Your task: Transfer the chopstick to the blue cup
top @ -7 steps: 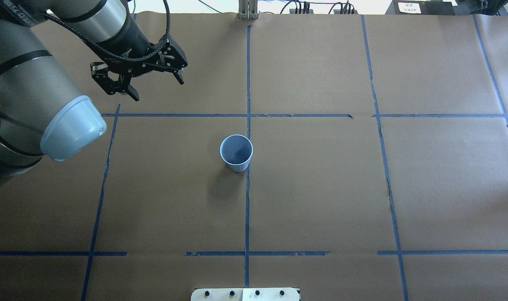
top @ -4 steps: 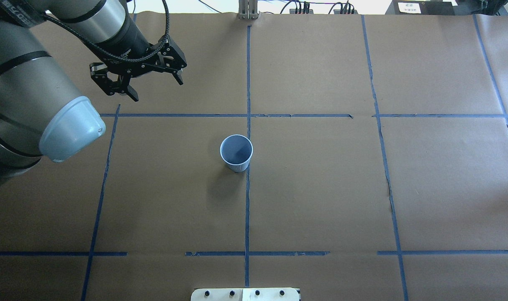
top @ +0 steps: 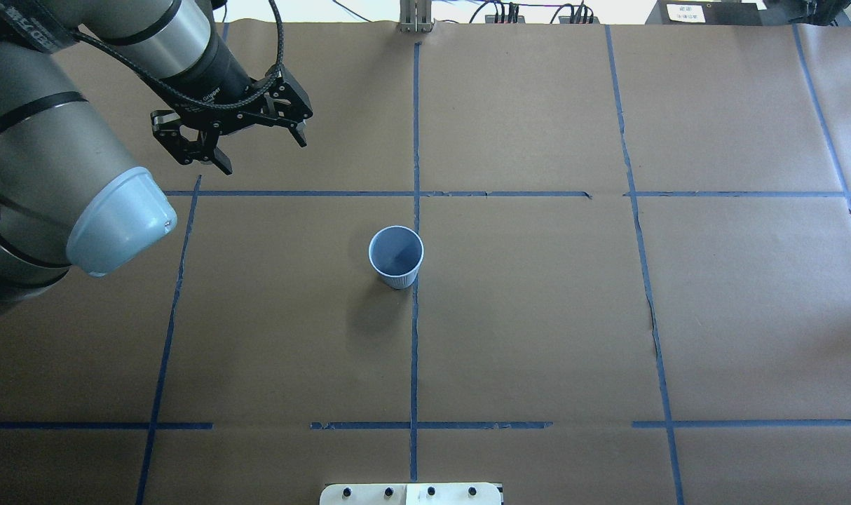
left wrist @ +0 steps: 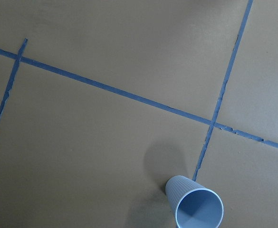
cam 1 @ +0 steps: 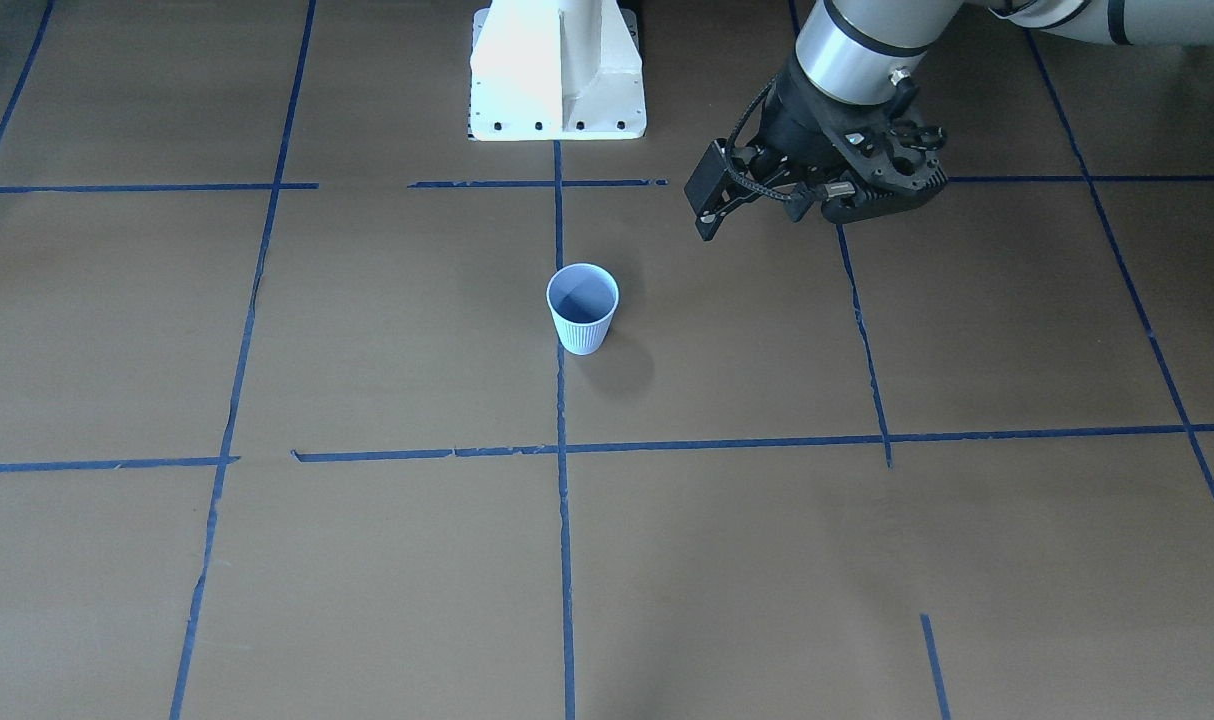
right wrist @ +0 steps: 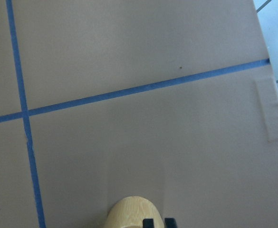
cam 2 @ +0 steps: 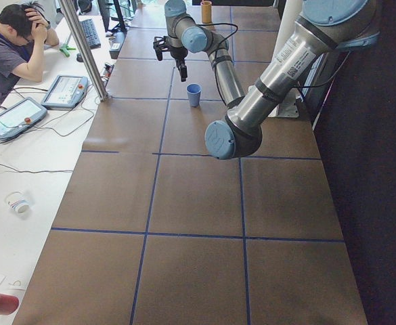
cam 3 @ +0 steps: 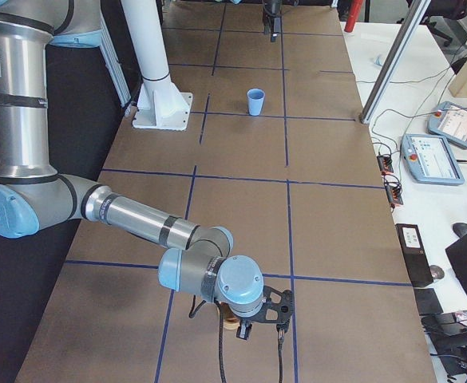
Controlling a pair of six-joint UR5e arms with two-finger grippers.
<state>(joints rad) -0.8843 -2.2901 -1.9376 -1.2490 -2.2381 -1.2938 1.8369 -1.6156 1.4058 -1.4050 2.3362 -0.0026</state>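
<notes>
Brown paper covers the table [top: 538,315], gridded by blue tape lines [top: 414,351]. White lettering on the left arm's wrist is too small to read. One blue cup [top: 396,257] stands upright at the centre, touching a tape line. The left gripper [top: 264,154] hovers well apart from it, fingers spread and empty. The right gripper [right wrist: 158,222] shows two tips close together beside a yellow cup. Whether they pinch anything, I cannot tell.
</notes>
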